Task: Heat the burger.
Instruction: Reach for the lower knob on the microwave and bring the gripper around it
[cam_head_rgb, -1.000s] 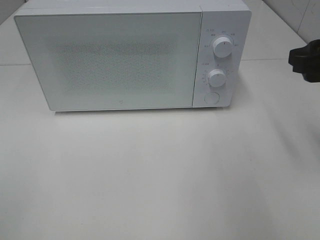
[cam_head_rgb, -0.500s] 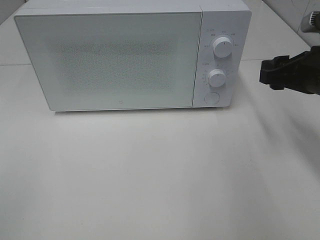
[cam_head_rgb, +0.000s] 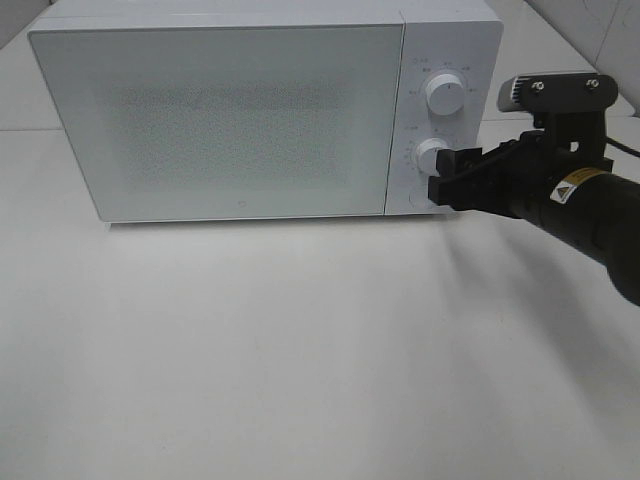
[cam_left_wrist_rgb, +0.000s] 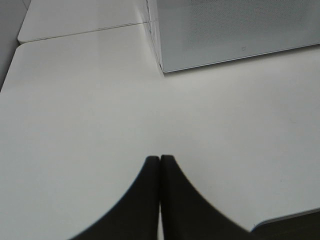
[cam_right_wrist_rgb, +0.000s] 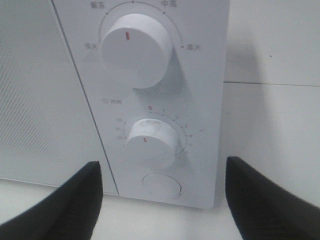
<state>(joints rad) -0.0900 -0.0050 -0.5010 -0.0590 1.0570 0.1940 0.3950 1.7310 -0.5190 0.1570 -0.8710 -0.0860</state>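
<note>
right tool hangs wide open facing the microwave panel, jaws flanking the lower knob without touching it, button just beneath. left tool is closed on nothing over the bench, farther off. door shut; burger unseen, perhaps inside.

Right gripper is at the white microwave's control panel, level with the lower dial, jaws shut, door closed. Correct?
Not quite: the black right gripper has its jaws wide open, not shut; the right wrist view shows its fingers far apart either side of the lower round white dial. It is at the white box-shaped microwave's control panel, door closed.
</note>
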